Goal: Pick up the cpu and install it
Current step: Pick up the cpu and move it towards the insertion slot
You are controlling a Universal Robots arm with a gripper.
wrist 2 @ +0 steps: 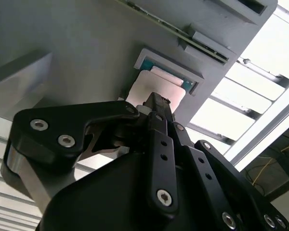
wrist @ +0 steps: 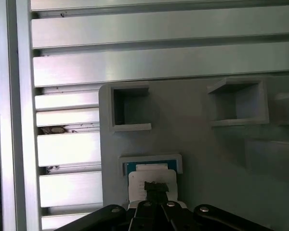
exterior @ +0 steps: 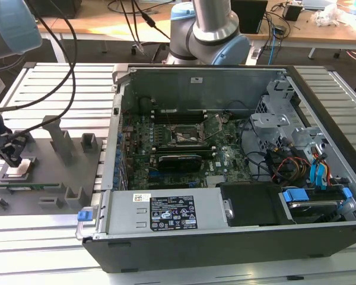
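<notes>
- Cpu [wrist: 140,179]: lies flat, pale metal top up, directly under the jaw tips. Looks not yet lifted, and sits well apart from the board it belongs on.
- Pocket [wrist 2: 195,79]: frames the chip on all sides with a low grey lip, a teal edge showing just beyond the jaws. Probably serves to keep the chip square and in a known spot, so a straight descent meets it true.
- Gripper [wrist 2: 156,103]: hangs over the middle of the chip. Jaws seem drawn together, with no gap visible and nothing between them. Cannot tell whether the tip touches the metal top.
- Fixture [wrist: 207,159]: carries the pocket, plus open square boxes [wrist: 130,108] further out from the jaws and upright posts. Apparently one nest per part.
- Case [exterior: 225,237]: lies on its side with the lid off, far to one side of the jaws. Leaves the black-framed socket [exterior: 187,135] facing up from the board, reachable from above.
- Table [exterior: 47,243]: slotted aluminium rails, bearing both fixture and case on one level.
- Room: wooden benches [exterior: 107,24] and loose cables beyond the case, with the arm's base [exterior: 207,29] just behind it.
</notes>
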